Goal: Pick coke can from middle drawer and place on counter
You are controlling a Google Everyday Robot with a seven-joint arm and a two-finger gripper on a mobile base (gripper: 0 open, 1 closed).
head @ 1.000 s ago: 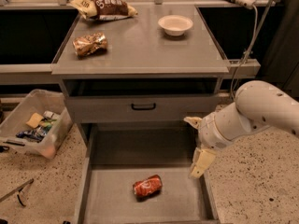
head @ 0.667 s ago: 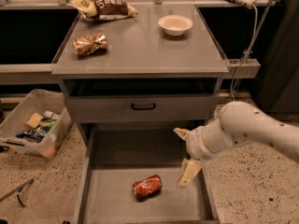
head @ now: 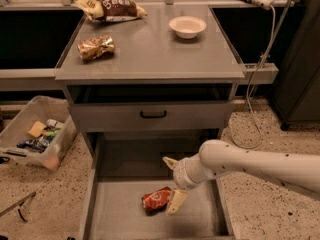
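The counter (head: 150, 49) is plain grey. On it are a white bowl (head: 187, 26), a shiny gold-brown snack packet (head: 96, 47) and a brown-and-yellow chip bag (head: 111, 6). Below the counter, the middle drawer (head: 120, 214) is grey too. The coke can (head: 156, 200) in it is red with white marks. Just beside the can, the gripper (head: 173, 183) spreads pale cream fingers. Its arm (head: 260, 164) is white with tiny dark dots.

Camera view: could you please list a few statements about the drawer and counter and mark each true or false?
1. The coke can lies on its side in the middle drawer. True.
2. The tool hovers above the counter. False: it is low over the open drawer, just right of the can.
3. A white bowl sits on the counter. True.
4. The tool is shut on the can. False: its fingers are spread, and the can rests on the drawer floor.
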